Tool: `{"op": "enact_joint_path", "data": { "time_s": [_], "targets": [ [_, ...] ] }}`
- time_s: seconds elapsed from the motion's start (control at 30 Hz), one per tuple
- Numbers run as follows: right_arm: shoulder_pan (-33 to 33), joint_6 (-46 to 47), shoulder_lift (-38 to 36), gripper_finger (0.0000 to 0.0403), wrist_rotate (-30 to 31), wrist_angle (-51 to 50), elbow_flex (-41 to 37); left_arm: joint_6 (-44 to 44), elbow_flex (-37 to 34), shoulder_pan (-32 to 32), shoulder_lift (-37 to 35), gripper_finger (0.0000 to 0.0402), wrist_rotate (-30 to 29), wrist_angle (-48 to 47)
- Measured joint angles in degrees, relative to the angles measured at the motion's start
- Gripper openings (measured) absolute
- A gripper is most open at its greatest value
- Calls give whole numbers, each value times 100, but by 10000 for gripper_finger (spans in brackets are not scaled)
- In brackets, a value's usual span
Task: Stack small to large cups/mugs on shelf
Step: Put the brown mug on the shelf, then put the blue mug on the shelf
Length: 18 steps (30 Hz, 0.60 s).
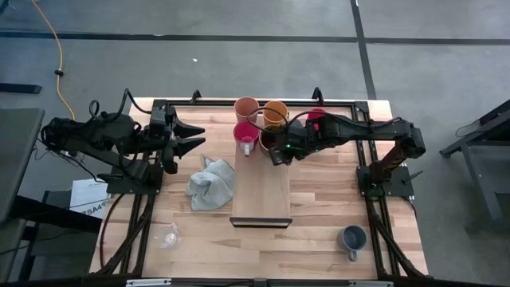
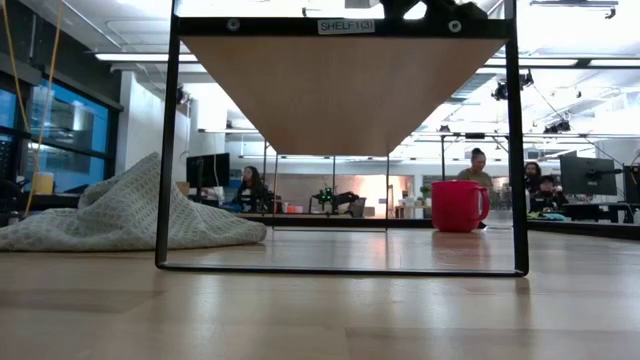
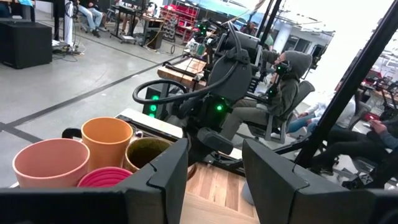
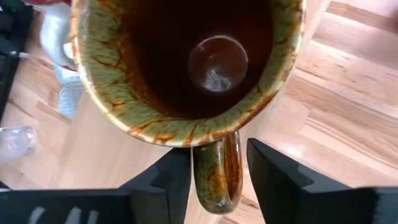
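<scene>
A peach cup (image 1: 247, 108), an orange cup (image 1: 275, 112), a pink cup (image 1: 245, 133) and a brown-green mug (image 4: 186, 62) stand close together at the far end of the raised shelf (image 1: 261, 191). My right gripper (image 1: 275, 153) is open above the shelf, pointing down, its fingers on either side of the brown mug's handle (image 4: 216, 177). A red mug (image 2: 458, 205) stands on the table to the right of the shelf's far end. My left gripper (image 1: 195, 137) is open and empty, left of the cups. A blue-grey mug (image 1: 352, 237) and a clear glass (image 1: 167, 237) stand near the front edge. My right gripper's fingers (image 4: 168, 180) stand on either side of the brown mug's handle from above. A gap shows between the handle and one finger. Whether the other finger touches the handle, I cannot tell. The mug stands upright on its base.
A crumpled grey cloth (image 1: 211, 183) lies on the table against the shelf's left side. The shelf stands on a black frame (image 2: 515, 150) with open room beneath it. The near half of the shelf board is bare. People sit at desks beyond the table.
</scene>
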Motion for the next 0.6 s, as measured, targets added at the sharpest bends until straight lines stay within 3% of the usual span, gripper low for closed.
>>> {"op": "enact_joint_path", "data": {
  "time_s": [0.6],
  "targets": [
    [2, -122, -298, 161, 136, -106, 0, 0, 0, 0, 0, 140, 0, 4]
  ]
}}
